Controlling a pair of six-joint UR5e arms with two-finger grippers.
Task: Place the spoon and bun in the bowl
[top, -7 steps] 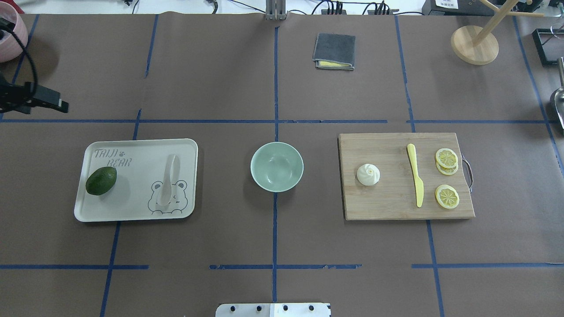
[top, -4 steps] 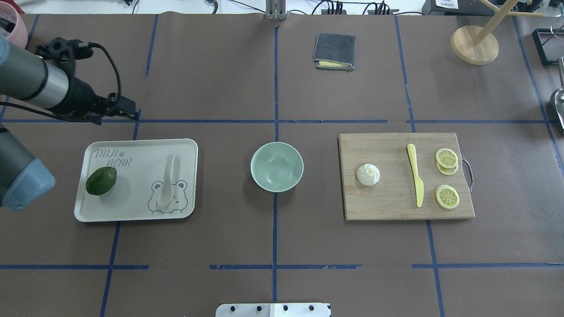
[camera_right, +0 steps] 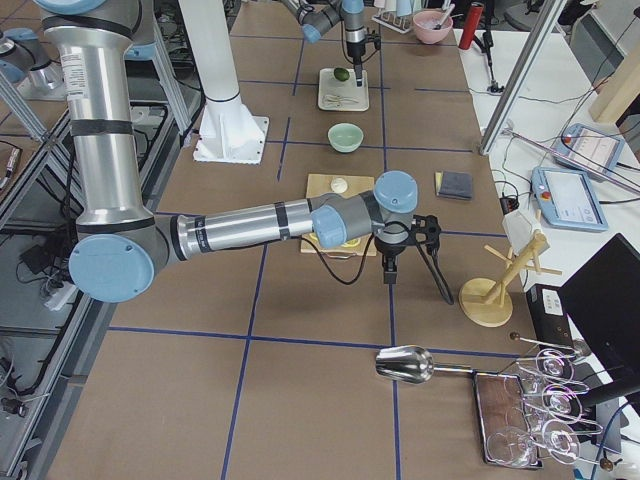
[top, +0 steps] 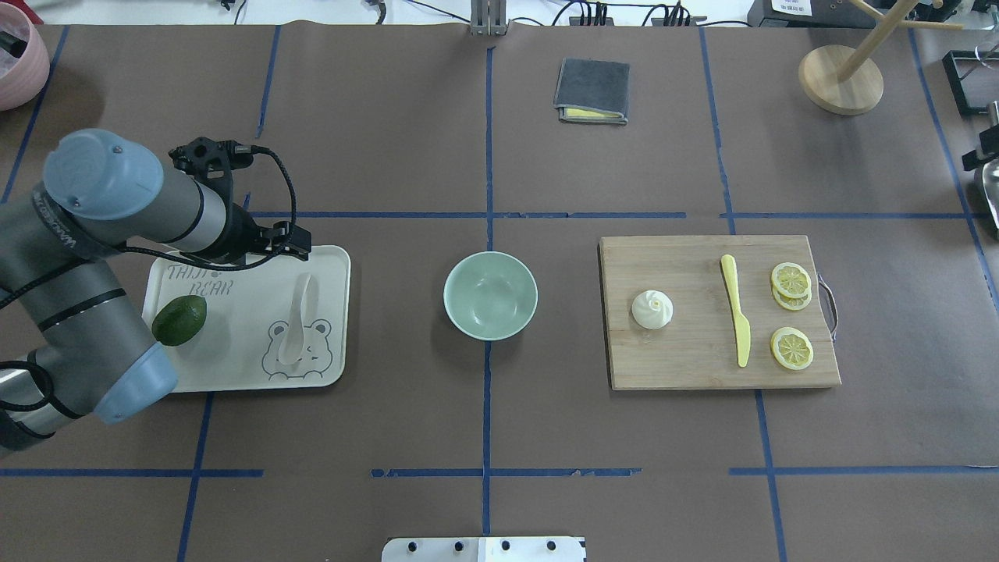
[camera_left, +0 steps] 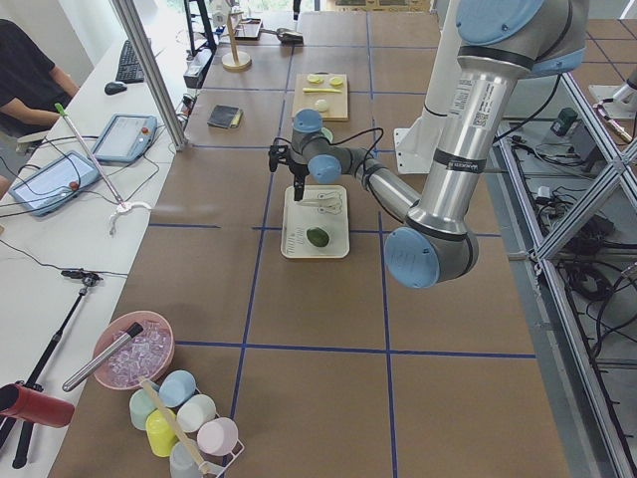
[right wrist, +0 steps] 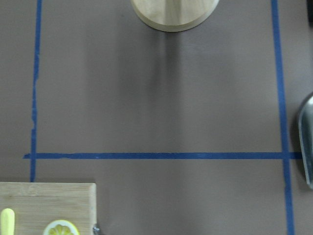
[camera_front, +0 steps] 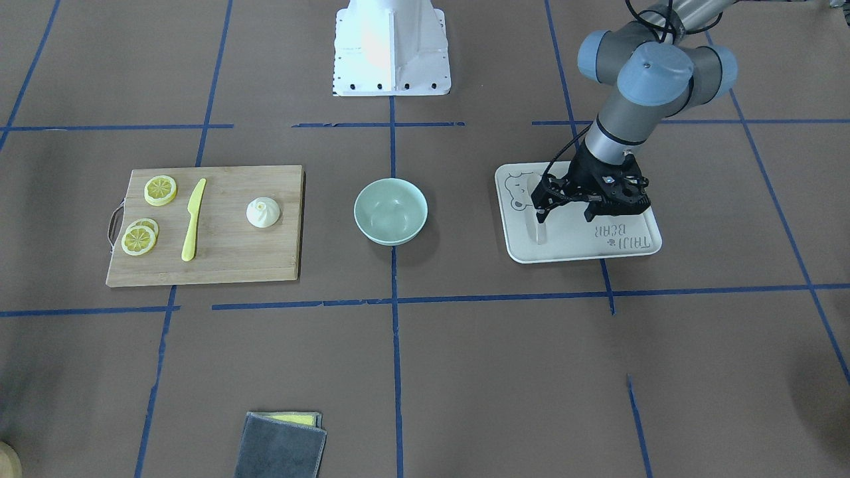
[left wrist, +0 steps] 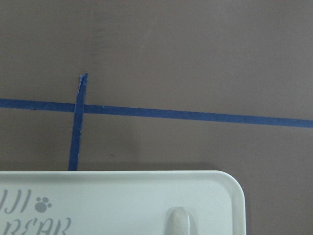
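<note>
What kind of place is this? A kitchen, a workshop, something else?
Most likely a robotics lab, not a kitchen: a left arm and a right arm stand at a table gridded with blue tape, and a side desk holds tablets and a keyboard.

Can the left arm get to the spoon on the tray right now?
Probably yes. The left gripper hangs open over the far edge of the tray, near the spoon handle's tip. Nothing covers the spoon, and the avocado lies apart toward the tray's other side.
</note>
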